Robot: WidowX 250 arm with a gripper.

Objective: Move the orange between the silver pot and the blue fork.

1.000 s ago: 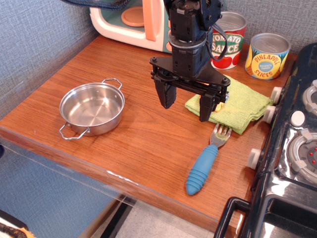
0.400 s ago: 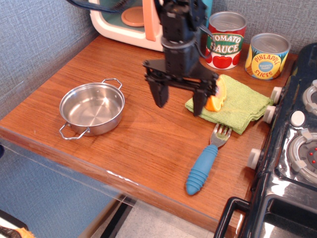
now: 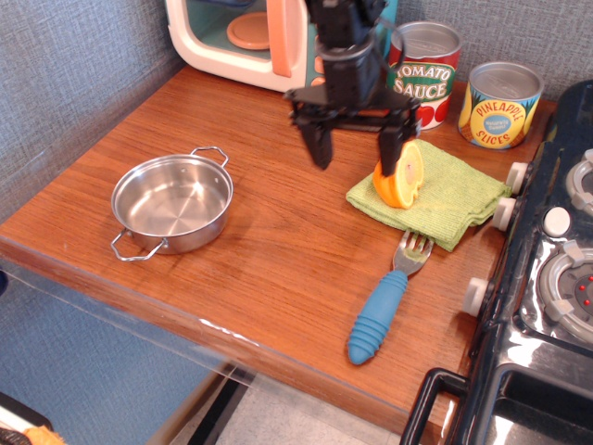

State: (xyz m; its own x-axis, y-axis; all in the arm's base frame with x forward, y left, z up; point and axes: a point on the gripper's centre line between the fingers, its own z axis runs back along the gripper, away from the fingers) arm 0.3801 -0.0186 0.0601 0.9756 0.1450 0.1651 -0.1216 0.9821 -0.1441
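Claw (image 3: 355,146): jaws spread wide, gripping nothing; its right finger is at the orange's top.
Orange (image 3: 400,176): on the green cloth (image 3: 443,197), near the counter's right edge, by the stove.

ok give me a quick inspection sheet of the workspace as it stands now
surface: wooden counter, bare wood between pot and fork.
job's things: orange stands on edge on the green cloth; silver pot empty, at the left; blue fork lies near the front right, tines toward the cloth.
clutter: tomato sauce can and pineapple slices can at the back.
grippers: claw open, raised above the counter, one finger right beside the orange; contact cannot be told.
cables: black cable loops by the arm near the tomato can.
surroundings: toy microwave at the back, toy stove at the right, grey textured wall.
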